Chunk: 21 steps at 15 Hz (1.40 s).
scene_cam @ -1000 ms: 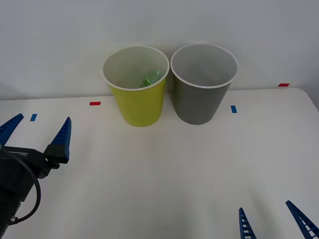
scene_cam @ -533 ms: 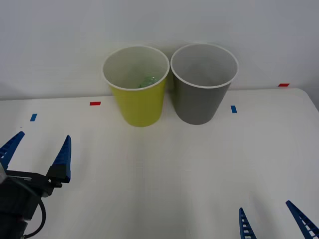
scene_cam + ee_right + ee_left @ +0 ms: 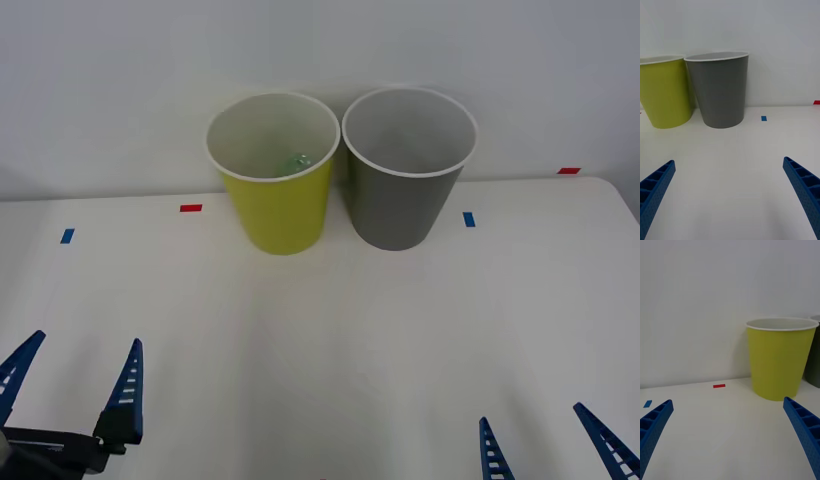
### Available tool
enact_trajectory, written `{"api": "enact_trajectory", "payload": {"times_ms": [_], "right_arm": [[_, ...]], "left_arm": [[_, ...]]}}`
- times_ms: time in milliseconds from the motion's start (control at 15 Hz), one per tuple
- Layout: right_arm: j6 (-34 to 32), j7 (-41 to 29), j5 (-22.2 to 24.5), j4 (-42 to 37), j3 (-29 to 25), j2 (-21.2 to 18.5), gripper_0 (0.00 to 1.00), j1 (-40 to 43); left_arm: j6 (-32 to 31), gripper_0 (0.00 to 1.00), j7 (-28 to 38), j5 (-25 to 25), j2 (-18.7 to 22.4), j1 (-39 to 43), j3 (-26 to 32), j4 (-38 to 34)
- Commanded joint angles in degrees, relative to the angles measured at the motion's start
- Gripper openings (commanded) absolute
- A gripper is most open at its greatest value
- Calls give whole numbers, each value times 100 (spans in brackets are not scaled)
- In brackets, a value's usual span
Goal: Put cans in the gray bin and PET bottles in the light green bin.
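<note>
— Where is the bottle (image 3: 297, 163)?
— Down inside the light green bin (image 3: 275, 205). From the front view just a small green patch shows low against the pale inner wall; the rest is hidden by the bin's near side. Its label print can't be read.
— And the gray bin (image 3: 405, 190)?
— Standing just beside the green one, to its right, at the back of the white counter (image 3: 340, 330) against the wall. What I can see of its inside is bare, but its bottom is cut off from sight.
— The grippers?
— Left gripper (image 3: 72, 385) is raised over the near left edge of the counter, its blue fingers spread wide with nothing between them. Right gripper (image 3: 550, 440) is at the near right edge, fingers also apart and empty, tips alone in view.
— Any writing?
— None. Just small red (image 3: 190, 208) and blue tape marks (image 3: 468, 218) on the counter.
</note>
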Motion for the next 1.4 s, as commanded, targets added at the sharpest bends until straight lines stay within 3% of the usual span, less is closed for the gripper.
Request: {"api": "enact_trajectory", "payload": {"times_ms": [67,400,800,1400], "right_arm": [[0,0,0,0,0,0,100,0],[0,0,0,0,0,0,100,0],[0,0,0,0,0,0,100,0],[0,0,0,0,0,0,100,0]], "left_arm": [[-605,100,30,-178,1,233,-328,451],[-710,100,13,-380,-96,725,-653,451],[-974,100,110,-1197,-597,1366,-741,451],[-974,100,118,-1206,-588,1384,-741,451]]}}
